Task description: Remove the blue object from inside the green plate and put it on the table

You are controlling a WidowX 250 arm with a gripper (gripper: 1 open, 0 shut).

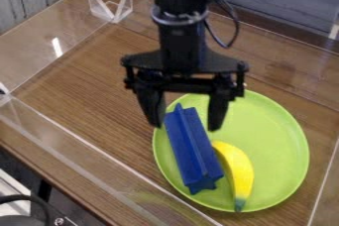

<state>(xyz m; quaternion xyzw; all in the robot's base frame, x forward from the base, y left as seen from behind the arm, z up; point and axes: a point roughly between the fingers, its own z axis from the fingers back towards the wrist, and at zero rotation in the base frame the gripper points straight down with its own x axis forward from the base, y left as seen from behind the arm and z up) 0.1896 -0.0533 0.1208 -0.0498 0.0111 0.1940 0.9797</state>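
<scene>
Worktop [82, 89]: brown wood-grain, carrying the whole arrangement; the block's destination. Robot arm [181, 37]: black, reaching in from the far side. Green plate [280, 149]: round, shallow-rimmed, on the near right part of the worktop as seen from where I stand. Claw [185, 123]: fingers spread, nothing pinched, above the plate's far left portion; its height over the plate cannot be told from this angle. Blue block [195, 153]: elongated, ridged, inside the plate toward its left side. Its far end appears between the two fingers; the rest extends toward the viewer, so its middle lies nearer than the claw. The long axis runs from far left to near right, steeply, while the fingers are set apart left to right, roughly across the block's narrow width. A central grasp would probably require a nearer placement, then lowering. Banana [236, 173]: yellow, just right of the block's near half, leaving little room for the right-hand finger there.
</scene>
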